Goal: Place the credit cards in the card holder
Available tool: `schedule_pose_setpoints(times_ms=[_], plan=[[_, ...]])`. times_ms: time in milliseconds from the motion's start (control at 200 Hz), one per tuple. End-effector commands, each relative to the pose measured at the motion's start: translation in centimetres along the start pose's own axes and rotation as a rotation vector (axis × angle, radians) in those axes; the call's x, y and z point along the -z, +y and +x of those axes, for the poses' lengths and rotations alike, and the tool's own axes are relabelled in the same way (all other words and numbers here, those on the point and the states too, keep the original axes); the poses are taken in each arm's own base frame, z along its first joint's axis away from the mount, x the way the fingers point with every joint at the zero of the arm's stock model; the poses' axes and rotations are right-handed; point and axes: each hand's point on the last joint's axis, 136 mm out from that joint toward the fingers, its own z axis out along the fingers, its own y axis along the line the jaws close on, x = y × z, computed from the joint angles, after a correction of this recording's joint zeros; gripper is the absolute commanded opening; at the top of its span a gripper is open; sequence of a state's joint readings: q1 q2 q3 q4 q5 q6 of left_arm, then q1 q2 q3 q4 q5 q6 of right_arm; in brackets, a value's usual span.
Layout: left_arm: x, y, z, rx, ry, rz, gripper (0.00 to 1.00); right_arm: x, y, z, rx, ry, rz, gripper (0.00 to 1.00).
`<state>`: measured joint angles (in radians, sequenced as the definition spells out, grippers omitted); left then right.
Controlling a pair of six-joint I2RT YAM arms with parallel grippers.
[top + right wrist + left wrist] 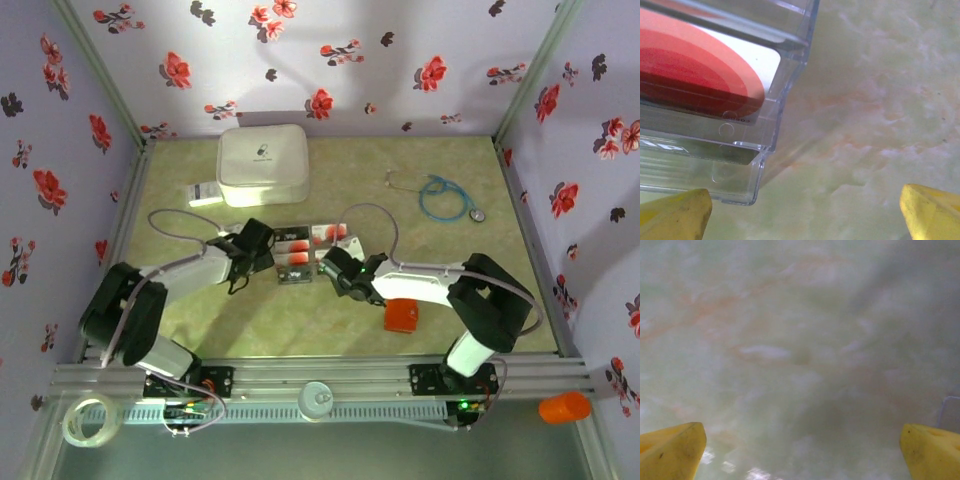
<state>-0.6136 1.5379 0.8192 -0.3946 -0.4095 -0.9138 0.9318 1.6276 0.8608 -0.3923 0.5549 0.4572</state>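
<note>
Several credit cards [297,256], dark and white with red blobs, lie in a cluster at mid-table, between my two grippers. In the right wrist view one credit card [700,70] sits inside a clear plastic tiered stand [747,170]. The stand's corner lies just ahead of my open right gripper [802,215], near its left fingertip [675,215]. From above, the right gripper [325,268] stands at the cluster's right edge and the left gripper [268,255] at its left edge. The left gripper [802,452] is open over bare blurred tabletop. The orange-red card holder [402,316] lies partly under my right arm.
A big white rounded case [262,158] stands at the back, with a white label [203,193] to its left. A blue stethoscope [445,197] lies back right. On the near rail are a tape roll [88,420] and an orange cylinder [565,407]. Flowered walls enclose the table.
</note>
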Motion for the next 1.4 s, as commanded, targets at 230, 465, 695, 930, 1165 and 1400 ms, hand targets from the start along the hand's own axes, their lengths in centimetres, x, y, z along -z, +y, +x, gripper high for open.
schedule_pose_setpoints(times_ms=[230,465,695,930,1165,1400], plan=[[-1.0,-7.7,-2.6,-0.086,-0.048,0.057,1.0,-2.9,-5.5,0.5,-0.142,0.099,0.124,0.98],[-1.3,-10.8,-2.8,-0.119,-0.051,0.083,1.0,-3.7,-7.6,0.7,-0.196,0.125,0.147,0.98],[-1.4,-12.5,-2.6,-0.137,-0.05,0.1,1.0,-4.3,-8.7,1.2,-0.236,0.149,0.146,0.98],[-1.5,-12.8,-2.4,-0.146,-0.047,0.103,1.0,-3.9,-8.6,1.3,-0.241,0.156,0.114,0.98],[-0.7,-12.1,-2.8,-0.132,-0.062,0.114,1.0,-1.1,-9.0,2.0,-0.285,0.13,0.042,0.98],[0.1,-9.5,-3.6,-0.104,-0.081,0.103,1.0,1.4,-9.2,3.3,-0.384,0.101,-0.043,0.97]])
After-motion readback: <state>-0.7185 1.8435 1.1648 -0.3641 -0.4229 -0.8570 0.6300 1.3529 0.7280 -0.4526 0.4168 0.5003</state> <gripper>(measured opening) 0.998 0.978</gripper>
